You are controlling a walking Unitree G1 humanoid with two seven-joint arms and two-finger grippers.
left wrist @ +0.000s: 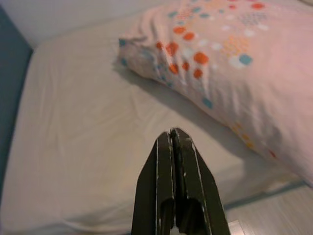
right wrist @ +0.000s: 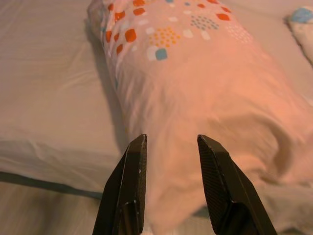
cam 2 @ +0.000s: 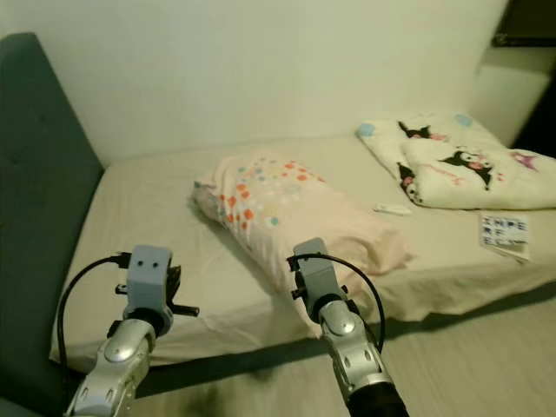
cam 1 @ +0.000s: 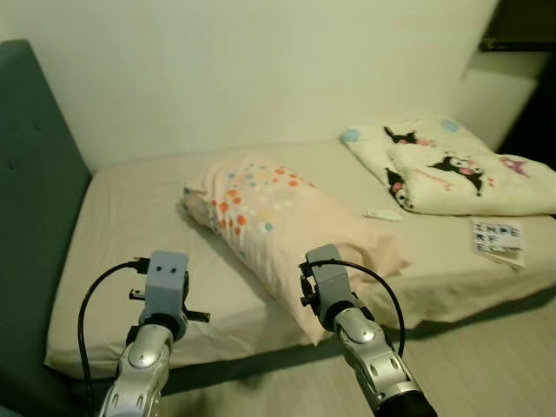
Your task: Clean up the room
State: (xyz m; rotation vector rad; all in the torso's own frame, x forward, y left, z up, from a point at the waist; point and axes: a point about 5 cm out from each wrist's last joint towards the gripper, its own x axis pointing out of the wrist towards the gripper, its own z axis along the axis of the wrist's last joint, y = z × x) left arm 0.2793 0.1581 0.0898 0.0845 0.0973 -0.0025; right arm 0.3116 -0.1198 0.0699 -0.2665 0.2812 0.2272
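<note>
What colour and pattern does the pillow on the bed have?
The pillow is pale pink with orange, white and blue dots and squares at one end, clearest in the right wrist view.

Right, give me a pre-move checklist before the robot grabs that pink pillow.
1. Right gripper open: ok, fingers spread.
2. Right gripper lined up with the pillow: ok, pillow corner lies just ahead of it.
3. Left gripper open: not ok, fingers shut together.
4. Left gripper aimed at the pillow: not ok, it points at bare sheet on the bed.
5. Pillow free of other things: ok, the folded blanket and small white object lie apart.
6. Pillow's weight: cannot tell.
</note>
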